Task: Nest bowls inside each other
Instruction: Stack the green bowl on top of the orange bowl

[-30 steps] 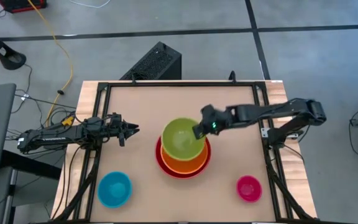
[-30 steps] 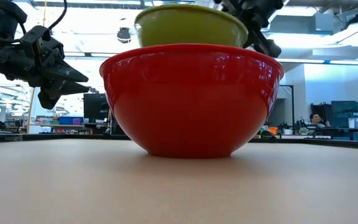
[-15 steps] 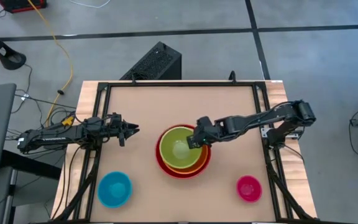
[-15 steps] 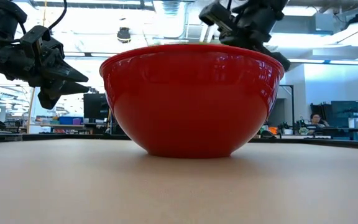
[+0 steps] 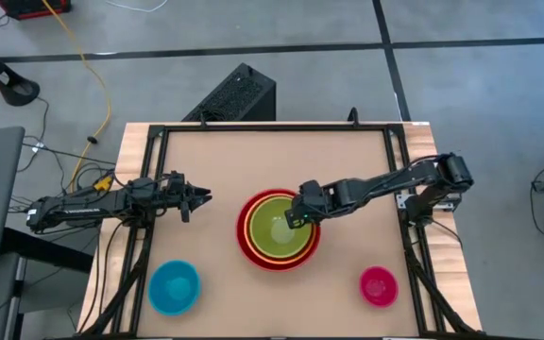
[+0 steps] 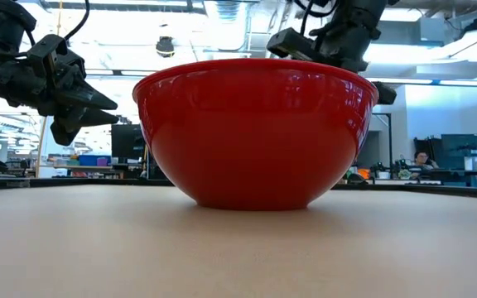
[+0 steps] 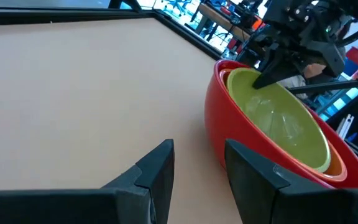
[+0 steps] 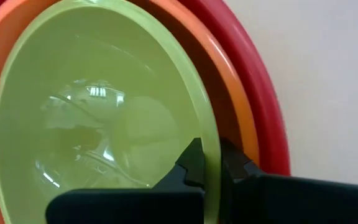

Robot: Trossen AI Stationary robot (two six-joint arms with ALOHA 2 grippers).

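The red bowl (image 6: 255,132) stands mid-table on its base. The orange bowl (image 8: 238,112) sits in it, and the olive green bowl (image 5: 274,231) sits in the orange one. My right gripper (image 5: 297,215) is over the stack's far right side, shut on the green bowl. My left gripper (image 5: 201,196) hovers open to the left of the stack, touching nothing. The light blue bowl (image 5: 174,286) and the pink bowl (image 5: 378,285) stand apart near the front edge. My right gripper pinches the green bowl's rim (image 8: 211,140) on its far right side, one finger inside the bowl and one outside, between green and orange. The fingers slant down from the table's right. The green bowl lies inside the orange bowl, its mouth up.
A black frame (image 5: 149,179) borders the tabletop on the left, right and far sides. Bare tabletop lies between the stack and the two single bowls. A black box (image 5: 234,94) sits on the floor beyond the far edge.
My right gripper has gone down and toward the near edge, tipping more steeply, with the green bowl. The bowl stood above the red bowl's rim a second ago; it has sunk into the orange bowl and out of sight in the low view.
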